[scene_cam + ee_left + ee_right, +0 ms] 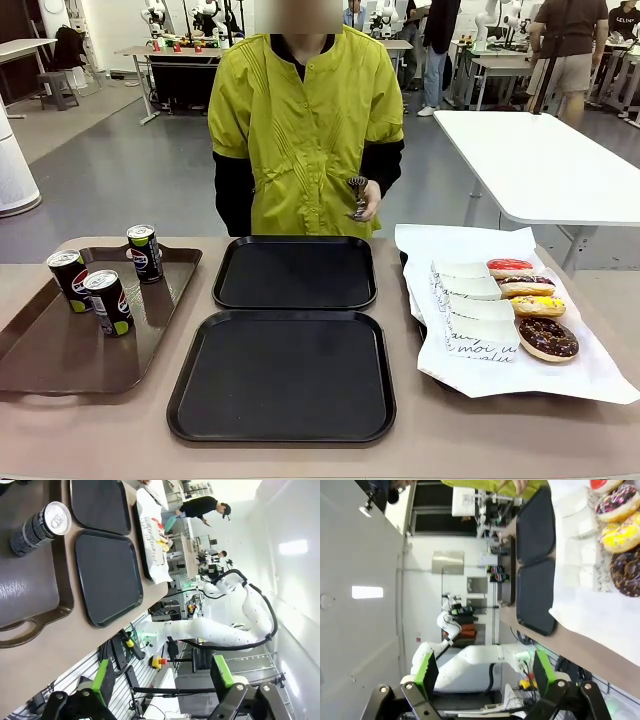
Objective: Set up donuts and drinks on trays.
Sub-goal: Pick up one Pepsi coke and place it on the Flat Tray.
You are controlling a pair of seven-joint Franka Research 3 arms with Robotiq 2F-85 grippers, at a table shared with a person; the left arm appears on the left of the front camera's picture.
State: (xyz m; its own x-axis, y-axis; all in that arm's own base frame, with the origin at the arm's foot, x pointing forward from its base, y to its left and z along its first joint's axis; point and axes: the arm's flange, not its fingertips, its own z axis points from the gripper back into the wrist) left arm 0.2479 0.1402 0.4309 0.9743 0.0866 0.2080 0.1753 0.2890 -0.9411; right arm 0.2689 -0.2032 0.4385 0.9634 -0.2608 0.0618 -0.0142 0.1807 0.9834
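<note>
Two black trays lie mid-table, the far tray (295, 272) and the near tray (283, 375), both bare. Three black soda cans (108, 300) stand on a brown tray (50, 350) at the left. Several donuts (547, 338) beside empty white sleeves lie in a row on white paper at the right. My left gripper (162, 677) is open off the table's edge, with one can (40, 527) and the near tray (107, 575) ahead of it. My right gripper (485, 669) is open too, holding nothing, and the donuts (622, 537) lie beyond it.
A person in a yellow-green top stands at the far side holding metal tongs (358, 197). The white paper (590, 375) under the donuts overhangs a dark tray. Each wrist view shows the other white arm (215, 632) folded back beside the table.
</note>
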